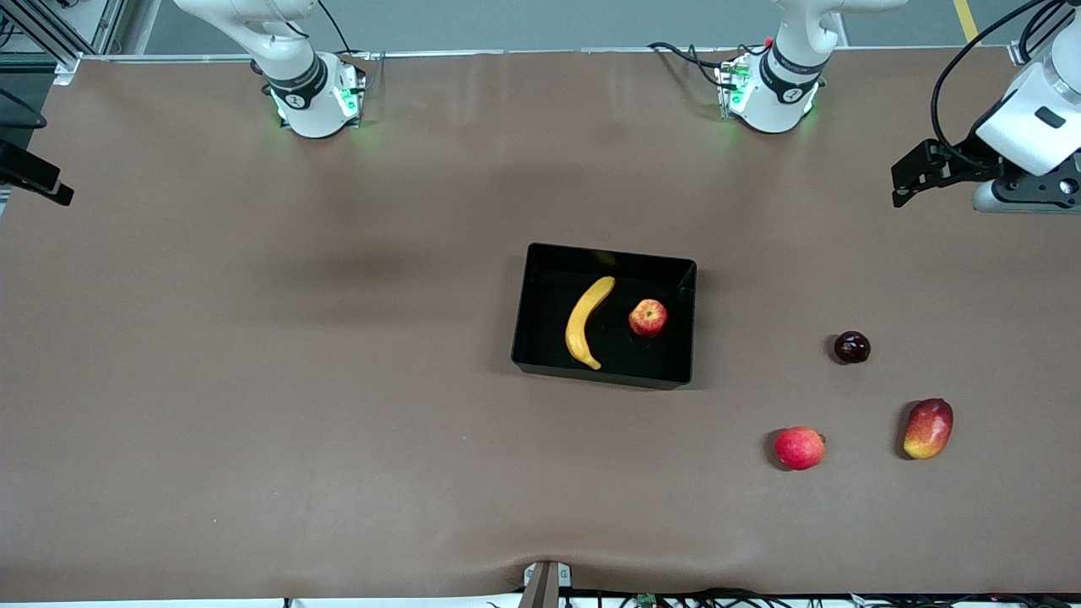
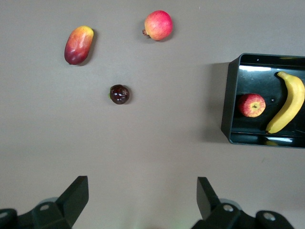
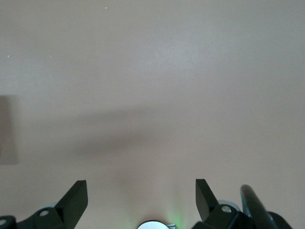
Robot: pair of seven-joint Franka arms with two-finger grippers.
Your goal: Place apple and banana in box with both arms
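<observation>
The yellow banana (image 1: 587, 322) and the small red apple (image 1: 648, 317) with yellow streaks lie side by side in the black box (image 1: 610, 253) at mid-table. They also show in the left wrist view: the banana (image 2: 288, 106), the apple (image 2: 251, 105) and the box (image 2: 228, 102). My left gripper (image 1: 902, 182) is open and empty, raised over the left arm's end of the table, apart from the box; its own view shows the fruits and the box. My right gripper (image 3: 141, 191) is open and empty over bare table by its base; the front view shows only part of it.
Three other fruits lie between the box and the left arm's end of the table: a dark plum (image 1: 852, 347), a pinkish-red round fruit (image 1: 799, 447) and an oblong red-yellow mango (image 1: 928, 428). My black right gripper juts in at the table's edge at the right arm's end.
</observation>
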